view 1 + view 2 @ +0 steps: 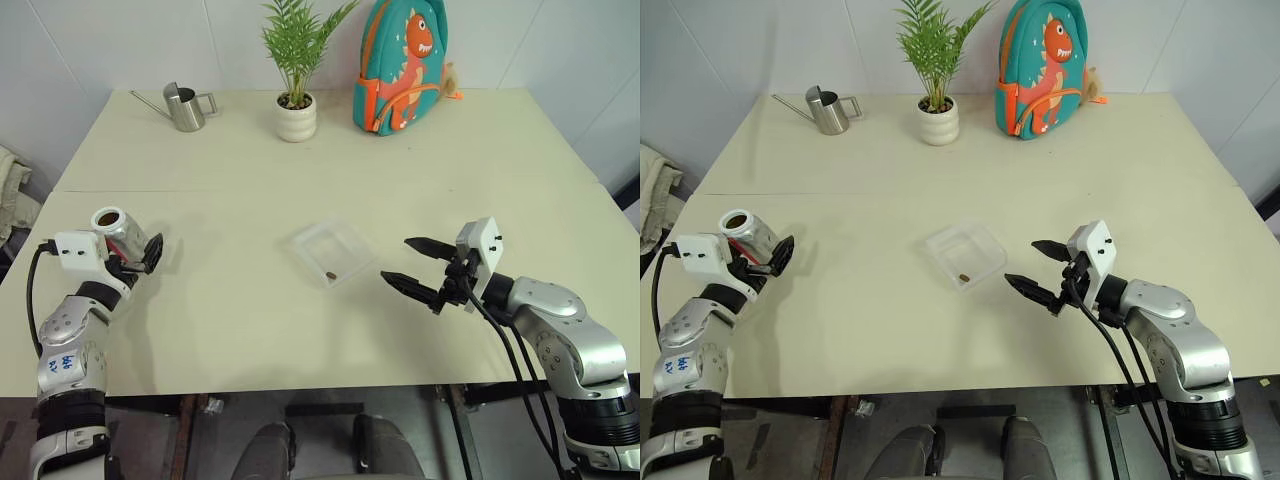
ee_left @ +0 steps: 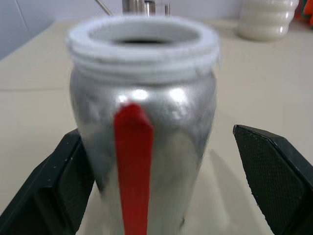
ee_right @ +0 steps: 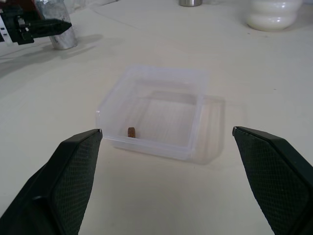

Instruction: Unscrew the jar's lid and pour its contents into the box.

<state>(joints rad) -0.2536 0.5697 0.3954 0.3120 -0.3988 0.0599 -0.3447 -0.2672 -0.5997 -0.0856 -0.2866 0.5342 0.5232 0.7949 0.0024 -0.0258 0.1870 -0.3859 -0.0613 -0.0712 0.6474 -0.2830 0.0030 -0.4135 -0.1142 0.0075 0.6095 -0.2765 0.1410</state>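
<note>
The jar [image 1: 118,232] stands upright near the table's left edge, silvery with a red strip [image 2: 133,166], and its top is open. My left gripper [image 1: 135,255] is open with one finger on each side of the jar; a gap shows beside one finger [image 2: 279,181]. The lid is out of view. The clear plastic box [image 1: 345,240] sits mid-table, and the contents, a tiny brown bit [image 3: 131,131], lie inside it. Just right of the box, my right gripper [image 1: 397,259] hangs open and empty, pointing at it.
A steel watering can [image 1: 185,108], a potted plant in a white pot [image 1: 296,118] and a teal dinosaur backpack [image 1: 403,65] line the table's far side. The table's front edge runs just below both arms.
</note>
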